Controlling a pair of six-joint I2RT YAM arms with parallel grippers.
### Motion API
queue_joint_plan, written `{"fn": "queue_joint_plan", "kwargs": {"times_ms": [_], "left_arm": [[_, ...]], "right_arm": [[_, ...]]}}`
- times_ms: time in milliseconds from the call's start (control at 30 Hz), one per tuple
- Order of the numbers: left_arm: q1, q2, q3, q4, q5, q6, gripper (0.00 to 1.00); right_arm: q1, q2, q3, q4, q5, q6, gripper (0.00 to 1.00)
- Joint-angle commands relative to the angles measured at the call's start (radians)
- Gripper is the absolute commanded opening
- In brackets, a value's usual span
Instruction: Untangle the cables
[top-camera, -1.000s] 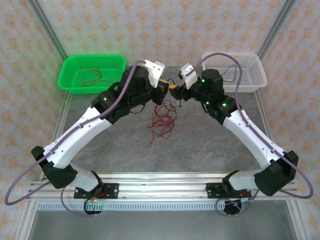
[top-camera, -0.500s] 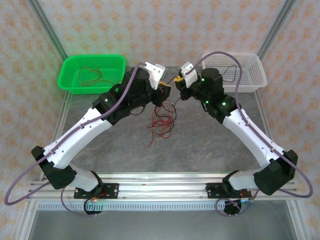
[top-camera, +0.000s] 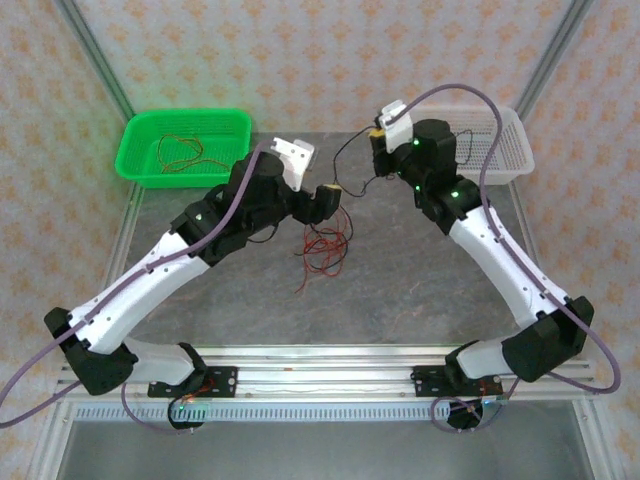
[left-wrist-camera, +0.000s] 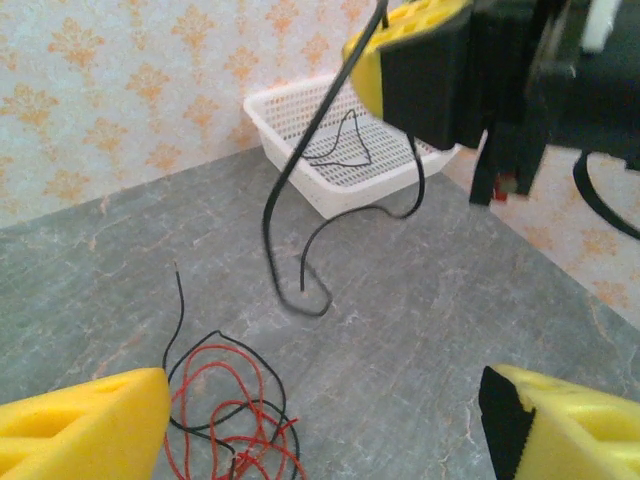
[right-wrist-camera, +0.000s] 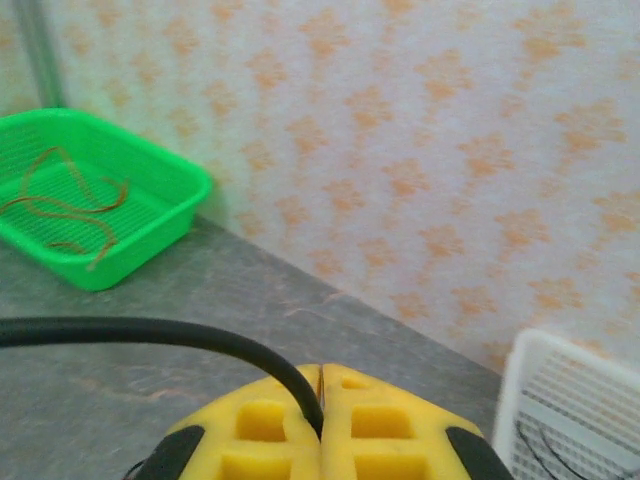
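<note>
Cables (top-camera: 322, 245): a loose heap of red and black wires lies on the grey table (top-camera: 400, 290), midway between your two arms and just under the left gripper (left-wrist-camera: 322, 385).
White basket (top-camera: 500, 140): far right corner, with a black wire inside; it sits just beside the right gripper (right-wrist-camera: 322, 385), on its right.
Green basket (top-camera: 185, 150): far left corner, holding red wire.
Right gripper: fingers pressed together on one black wire (left-wrist-camera: 290, 200), raised above the table.
Left gripper: fingers spread wide, nothing in them, hovering over the heap.
Key relation: the held wire hangs from the right gripper down and to the left. Its loose end curls near the table, apart from the heap as far as you can tell. Your right arm is nearer the white basket, so the carry probably falls to it.
Writing: none you can read.
</note>
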Motion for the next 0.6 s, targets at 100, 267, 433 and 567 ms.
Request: {"fn": "queue_joint_plan", "kwargs": {"times_ms": [100,267,433,567], "left_arm": [[-0.003,-0.090,-0.104,0.114,-0.037,-0.044,0.95],[-0.001,-0.130,-0.151,0.145,-0.059,-0.075,0.99],[-0.002,-0.149,-0.162,0.138,-0.093,-0.097,0.99],[-0.002,-0.160,-0.172,0.137,-0.107,-0.112,0.99]], "right_arm": [[-0.123,0.052,0.080,0.054,0.138,0.097,0.00],[-0.256,0.136,0.137,0.101,0.193,0.186,0.00],[-0.378,0.251,0.239,0.133,0.174,0.286,0.00],[-0.434,0.354,0.325,0.142,0.170,0.320,0.00]]}}
